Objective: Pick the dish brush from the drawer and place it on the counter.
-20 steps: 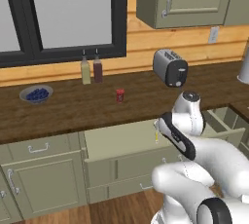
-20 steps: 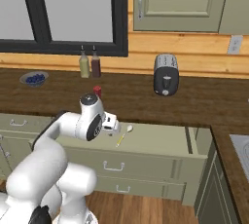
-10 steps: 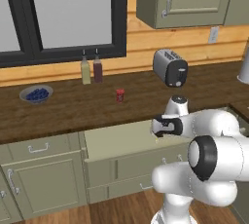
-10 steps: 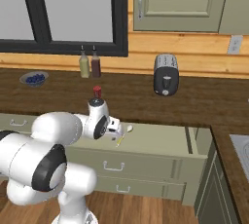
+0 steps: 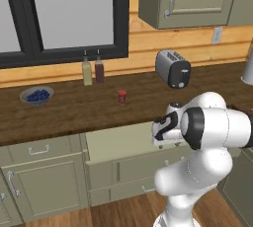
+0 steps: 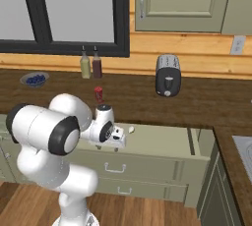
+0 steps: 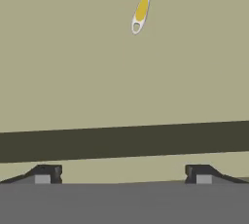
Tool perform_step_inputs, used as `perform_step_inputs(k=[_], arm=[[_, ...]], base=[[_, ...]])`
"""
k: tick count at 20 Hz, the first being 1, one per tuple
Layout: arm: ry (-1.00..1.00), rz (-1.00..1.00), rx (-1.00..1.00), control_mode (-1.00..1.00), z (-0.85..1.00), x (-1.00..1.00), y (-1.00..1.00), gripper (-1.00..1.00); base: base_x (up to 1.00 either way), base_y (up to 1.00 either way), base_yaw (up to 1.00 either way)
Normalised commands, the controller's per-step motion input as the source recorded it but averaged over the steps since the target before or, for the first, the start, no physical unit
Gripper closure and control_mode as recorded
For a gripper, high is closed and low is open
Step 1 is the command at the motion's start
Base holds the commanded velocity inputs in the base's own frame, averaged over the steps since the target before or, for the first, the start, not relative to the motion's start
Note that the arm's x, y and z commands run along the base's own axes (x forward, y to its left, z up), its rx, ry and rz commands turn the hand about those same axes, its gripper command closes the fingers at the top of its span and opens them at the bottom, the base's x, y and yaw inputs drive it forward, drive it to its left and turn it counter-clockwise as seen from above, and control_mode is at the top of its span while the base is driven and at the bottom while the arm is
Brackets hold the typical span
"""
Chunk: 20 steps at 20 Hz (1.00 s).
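1. Left base view: the white arm folds low in front of the counter [image 5: 64, 110], its elbow bulking at the right and its wrist bent so that the gripper [image 5: 159, 131] hangs over the open drawer [image 5: 118, 142]. The fingers themselves are visible just below the hand. A small red can [image 5: 121, 96], two bottles [image 5: 92, 70], a bowl of blueberries [image 5: 36, 94] and a toaster [image 5: 173, 68] stand on the counter beyond.

2. Right base view: the forearm reaches rightward from the bulky elbow, the hand pointing down into the drawer [image 6: 162, 139]. The white head of the dish brush [image 6: 131, 129] lies on the drawer floor just right of and beyond the gripper [image 6: 117, 139], apart from it.

3. Hand view: the two dark fingertips [image 7: 44, 173] stand spread wide, with nothing between them. The dish brush [image 7: 144, 5] lies on the drawer floor [image 7: 73, 72] well ahead of the fingers, slightly toward the right tip, its yellow handle end nearest. A dark band crosses the floor between brush and fingertips.
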Motion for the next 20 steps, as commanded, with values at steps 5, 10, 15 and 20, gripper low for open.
perform_step_inputs(k=[5, 10, 15, 20], arm=[[0.09, 0.04, 0.00, -1.00, -0.48, -1.00, -0.18, -1.00], [0.01, 0.09, 0.00, -1.00, -0.03, -1.00, -0.22, -1.00], [0.00, 0.14, 0.00, -1.00, 0.12, -0.88, -0.04, -1.00], [-0.30, 0.10, 0.13, -1.00, 0.65, 0.50, 0.00, -1.00]], base=[[0.00, 0.00, 0.00], [0.00, 0.00, 0.00], [0.00, 0.00, 0.00], [0.00, 0.00, 0.00]])
